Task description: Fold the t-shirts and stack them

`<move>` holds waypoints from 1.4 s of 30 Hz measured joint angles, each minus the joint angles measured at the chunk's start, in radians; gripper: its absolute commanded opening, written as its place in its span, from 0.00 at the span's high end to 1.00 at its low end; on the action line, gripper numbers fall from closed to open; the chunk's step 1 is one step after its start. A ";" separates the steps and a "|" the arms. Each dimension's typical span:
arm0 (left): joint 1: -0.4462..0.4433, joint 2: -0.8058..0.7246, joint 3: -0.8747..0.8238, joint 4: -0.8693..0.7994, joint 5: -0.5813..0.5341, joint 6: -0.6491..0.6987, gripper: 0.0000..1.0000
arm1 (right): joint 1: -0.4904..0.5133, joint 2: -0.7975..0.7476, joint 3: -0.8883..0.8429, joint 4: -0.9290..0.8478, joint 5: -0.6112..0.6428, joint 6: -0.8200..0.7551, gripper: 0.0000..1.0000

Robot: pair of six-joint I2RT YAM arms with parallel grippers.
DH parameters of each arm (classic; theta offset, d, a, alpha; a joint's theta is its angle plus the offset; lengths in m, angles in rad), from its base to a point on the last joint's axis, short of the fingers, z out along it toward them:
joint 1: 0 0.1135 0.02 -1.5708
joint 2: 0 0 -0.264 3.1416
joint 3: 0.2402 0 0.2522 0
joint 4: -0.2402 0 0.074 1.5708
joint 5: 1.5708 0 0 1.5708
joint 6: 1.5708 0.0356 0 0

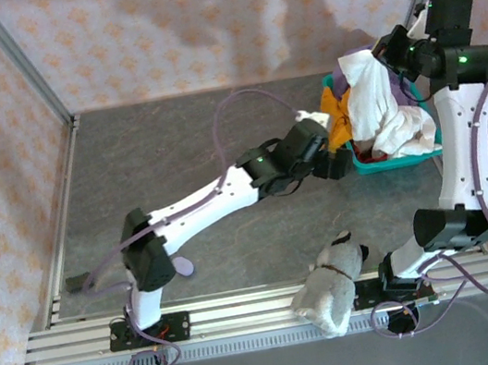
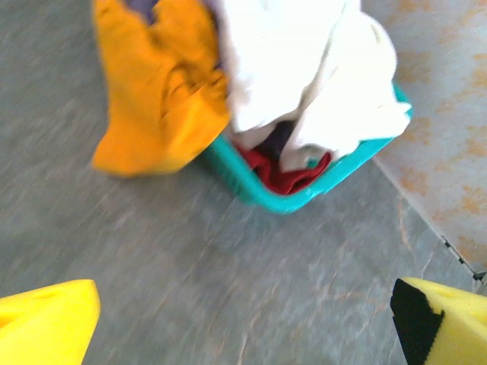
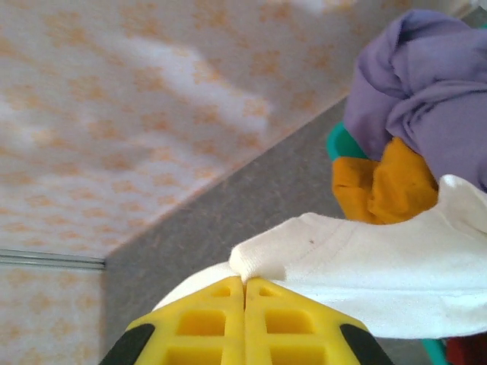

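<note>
Jaws of your right gripper [image 3: 243, 283] are pressed together on a fold of the white t-shirt [image 3: 380, 281], with the cloth edge pinched right at the yellow tips. From the top view, that gripper [image 1: 388, 51] sits above the far side of the teal basket [image 1: 391, 163], and the white t-shirt [image 1: 381, 108] drapes from it down into the basket. Just beyond the pinched cloth lie the orange t-shirt [image 3: 380, 186] and, above it, the purple t-shirt [image 3: 426, 84].

Your left gripper [image 2: 243, 327] is spread wide with nothing between its fingers [image 2: 46, 323]. It hangs over bare table [image 2: 152, 251], facing the basket [image 2: 243, 179] from the near-left side. The orange t-shirt [image 2: 156, 91] spills over the basket's left rim onto the table. The red t-shirt [image 2: 285, 173] sits low inside, under the white one [image 2: 304, 68].

A grey-white plush toy [image 1: 336, 284] lies at the near edge between your two arm bases, well apart from the basket.
</note>
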 measured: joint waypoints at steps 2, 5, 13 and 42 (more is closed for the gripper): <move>0.000 0.086 0.095 0.050 0.013 0.050 0.00 | 0.000 -0.014 0.018 -0.004 -0.016 0.009 0.95; 0.005 0.222 0.246 0.125 0.017 0.115 0.01 | 0.000 -0.037 0.025 -0.015 -0.040 0.016 0.95; 0.011 0.398 0.336 0.333 -0.019 0.165 0.00 | 0.001 -0.067 0.024 -0.034 -0.153 0.072 0.96; 0.052 0.393 0.150 0.846 -0.134 0.168 0.90 | 0.005 -0.277 -0.182 0.093 -0.209 0.234 0.44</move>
